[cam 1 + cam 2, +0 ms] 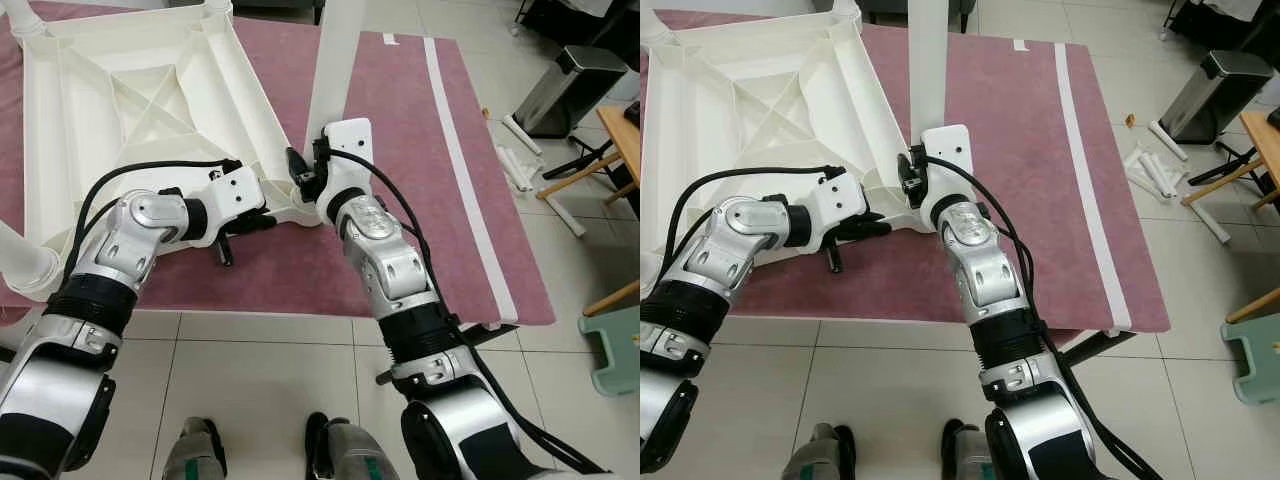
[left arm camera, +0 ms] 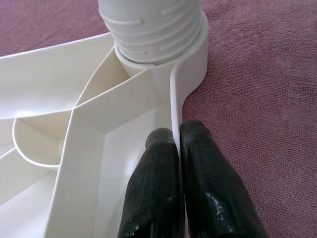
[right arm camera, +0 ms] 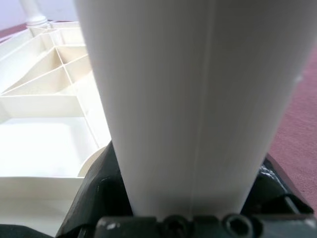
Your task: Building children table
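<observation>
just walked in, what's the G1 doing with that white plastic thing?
It is assembling an upside-down white tabletop on a maroon mat. The left tool is pinched shut on the tabletop's rim, steadying it. The right tool grips an upright white leg standing in the near corner socket.

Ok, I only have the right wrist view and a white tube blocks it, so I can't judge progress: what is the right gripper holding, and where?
Observer: The right gripper clasps a tall white plastic table leg just above the near corner of the upturned white plastic tabletop.
Operator: Is the leg in its socket?
Observer: Its ribbed base stands in the round corner socket; ribs show above the collar.
Operator: And the left gripper?
Observer: The left gripper pinches the tabletop's thin rim wall beside that socket.
</observation>
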`<state>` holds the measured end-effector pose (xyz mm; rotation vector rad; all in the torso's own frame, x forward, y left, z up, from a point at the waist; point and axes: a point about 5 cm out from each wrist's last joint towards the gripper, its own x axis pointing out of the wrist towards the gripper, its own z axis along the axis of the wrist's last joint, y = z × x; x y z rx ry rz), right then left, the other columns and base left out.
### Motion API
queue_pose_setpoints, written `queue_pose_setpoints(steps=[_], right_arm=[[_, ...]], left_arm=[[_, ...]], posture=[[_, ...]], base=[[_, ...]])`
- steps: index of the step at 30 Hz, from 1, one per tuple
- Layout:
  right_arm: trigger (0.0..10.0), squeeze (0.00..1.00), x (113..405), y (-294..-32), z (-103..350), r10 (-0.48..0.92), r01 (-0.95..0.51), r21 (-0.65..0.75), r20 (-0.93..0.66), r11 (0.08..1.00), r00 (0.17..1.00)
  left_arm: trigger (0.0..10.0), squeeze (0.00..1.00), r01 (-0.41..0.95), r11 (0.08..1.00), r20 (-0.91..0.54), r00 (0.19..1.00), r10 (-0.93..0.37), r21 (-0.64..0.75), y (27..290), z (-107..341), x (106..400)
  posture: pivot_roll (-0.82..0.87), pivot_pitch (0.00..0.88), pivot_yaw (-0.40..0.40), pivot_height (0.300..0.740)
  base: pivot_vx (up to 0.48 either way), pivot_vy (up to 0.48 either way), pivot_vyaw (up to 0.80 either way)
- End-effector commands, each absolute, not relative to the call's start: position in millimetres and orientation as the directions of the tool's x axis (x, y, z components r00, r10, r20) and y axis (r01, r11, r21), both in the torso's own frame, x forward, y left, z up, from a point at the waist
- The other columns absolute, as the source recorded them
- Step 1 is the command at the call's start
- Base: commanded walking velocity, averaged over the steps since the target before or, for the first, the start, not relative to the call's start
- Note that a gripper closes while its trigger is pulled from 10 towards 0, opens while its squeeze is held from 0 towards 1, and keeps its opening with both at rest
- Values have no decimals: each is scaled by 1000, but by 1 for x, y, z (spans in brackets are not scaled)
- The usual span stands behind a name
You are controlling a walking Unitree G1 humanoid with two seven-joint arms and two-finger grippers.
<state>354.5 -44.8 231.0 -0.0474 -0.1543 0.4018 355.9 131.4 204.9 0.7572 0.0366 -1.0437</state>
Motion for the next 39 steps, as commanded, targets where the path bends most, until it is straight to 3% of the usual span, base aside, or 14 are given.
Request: queue_pose_setpoints(steps=[1,7,8,14,15,16,17,19,21,22,23,37,38,39], right_arm=[[10000,0,355,-47,212,407,-404,-55,58,913,912],[10000,0,351,-45,222,487,-480,-87,91,873,869],[10000,1000,350,-47,227,521,-512,-104,108,853,847],[10000,1000,347,-46,232,573,-561,-117,121,819,811],[10000,502,342,-44,238,642,-629,-128,139,767,754],[10000,502,342,-44,238,642,-629,-128,139,767,754],[10000,0,332,-48,245,755,-735,-170,149,656,639],[10000,0,332,-48,245,755,-735,-170,149,656,639],[10000,0,307,-64,247,929,-894,-254,64,368,365],[10000,0,307,-64,247,929,-894,-254,64,368,365],[10000,0,300,-70,245,962,-927,-263,16,266,272],[9412,0,294,-73,223,986,-974,-222,-148,47,82],[0,0,295,-72,222,985,-974,-221,-149,55,90],[0,0,295,-72,222,985,-974,-221,-149,55,90]], left_arm=[[0,0,762,208,-294,464,-836,614,121,231,348],[0,0,771,170,-312,435,-844,614,126,229,341],[0,0,771,160,-317,429,-846,616,128,229,339],[0,0,770,155,-320,428,-845,619,129,229,338],[0,0,768,149,-321,424,-847,623,130,229,337],[0,0,768,149,-321,424,-847,623,130,229,337],[0,0,773,109,-335,391,-857,625,130,229,330],[0,0,773,109,-335,391,-857,625,130,229,330],[0,0,797,-20,-396,278,-875,604,135,224,307],[0,0,797,-20,-396,278,-875,604,135,224,307],[0,0,806,-76,-424,227,-877,587,137,221,296],[0,0,826,-190,-475,105,-874,531,141,215,262],[0,0,828,-188,-473,103,-875,529,140,214,261],[0,0,828,-188,-473,103,-875,529,140,214,261]], posture=[[89,203,-25,740],[92,201,-29,740],[95,198,-32,740],[98,197,-35,740],[99,196,-35,740],[99,196,-35,740],[98,190,-37,740],[98,190,-37,740],[98,186,-36,740],[98,186,-36,740],[99,184,-37,740],[120,182,-54,740],[120,183,-55,740],[120,183,-55,740]], base=[[0,0,0],[0,0,0],[0,0,0],[0,0,0],[0,0,0],[0,0,0],[0,0,0],[0,0,0],[0,0,0],[0,0,0],[0,0,0],[0,0,0],[0,0,0],[0,0,0]])
